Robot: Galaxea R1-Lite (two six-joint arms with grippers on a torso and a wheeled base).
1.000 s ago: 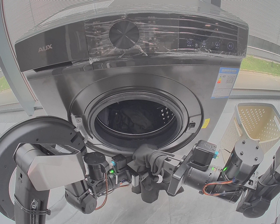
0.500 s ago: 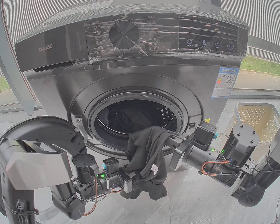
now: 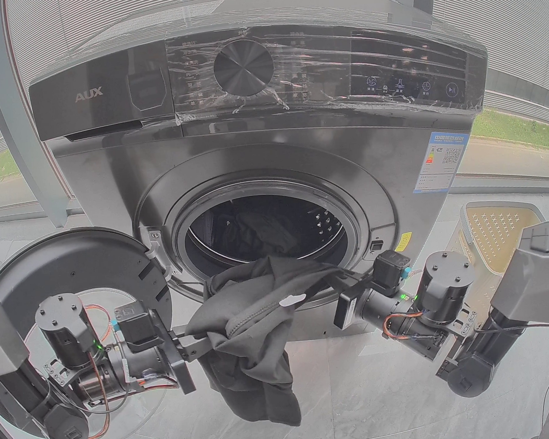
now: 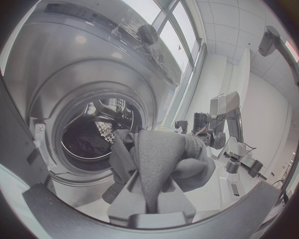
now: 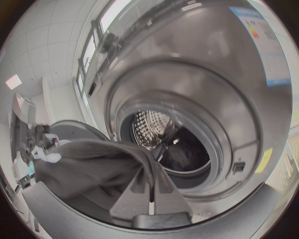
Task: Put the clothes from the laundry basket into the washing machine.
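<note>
A dark grey garment (image 3: 257, 330) hangs stretched between my two grippers, just in front of and below the washing machine's open drum (image 3: 269, 233). The left gripper (image 3: 199, 345) is shut on the garment's left end (image 4: 155, 161), low and to the left of the opening. On the right, my right gripper (image 3: 329, 282) is shut on the other end (image 5: 102, 161), close to the drum's lower rim. The cloth's loose lower part droops toward the floor. More dark clothes (image 3: 256, 227) lie inside the drum. The beige laundry basket (image 3: 506, 238) stands at the right of the machine.
The round machine door (image 3: 72, 268) stands swung open at the left, behind my left arm. The grey tiled floor (image 3: 374, 397) spreads below the garment. Glass walls run behind the machine.
The left arm has pulled back to the left and the right gripper has come down a little, so the bunched garment has been spread out wide between them.
</note>
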